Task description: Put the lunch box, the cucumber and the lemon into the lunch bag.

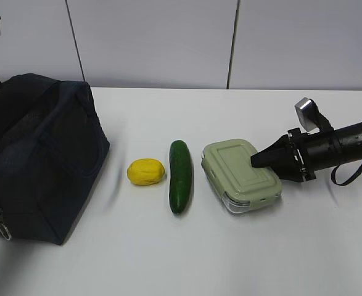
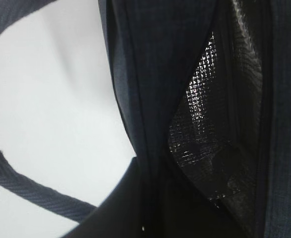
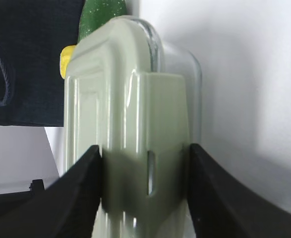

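Gripping the lunch box (image 1: 241,174) is the step in hand. The right gripper (image 1: 259,161) reaches in from the right edge of the table (image 1: 230,253) and sits at the box's right end. In the right wrist view its two dark fingers (image 3: 81,198) stand on either side of the pale green lid clip, each pressed against the lid's edge, so the jaws appear closed on the box (whether the hold is firm enough to lift cannot be confirmed). The box rests on the table, right of centre.

The cucumber (image 1: 180,176) lies just left of the box, apart from it, its long axis running front to back. The lemon (image 1: 146,171) lies just left of the cucumber. The lunch bag (image 1: 39,154) stands at the far left, well apart from the box.

The left gripper shows at the bottom of the left wrist view. Its wrist camera looks down at the bag's dark fabric, a loop handle (image 2: 26,196) and a slit of gridded lining (image 2: 209,134), which suggests the left arm is at the bag's mouth; its jaws are closed on the bag's rim.

The next move calls for:
1. Lifting the box clear of the cucumber.
2. Carrying it left, over the cucumber and lemon.
3. Lowering it through the opening, which looks narrow for a box this wide.
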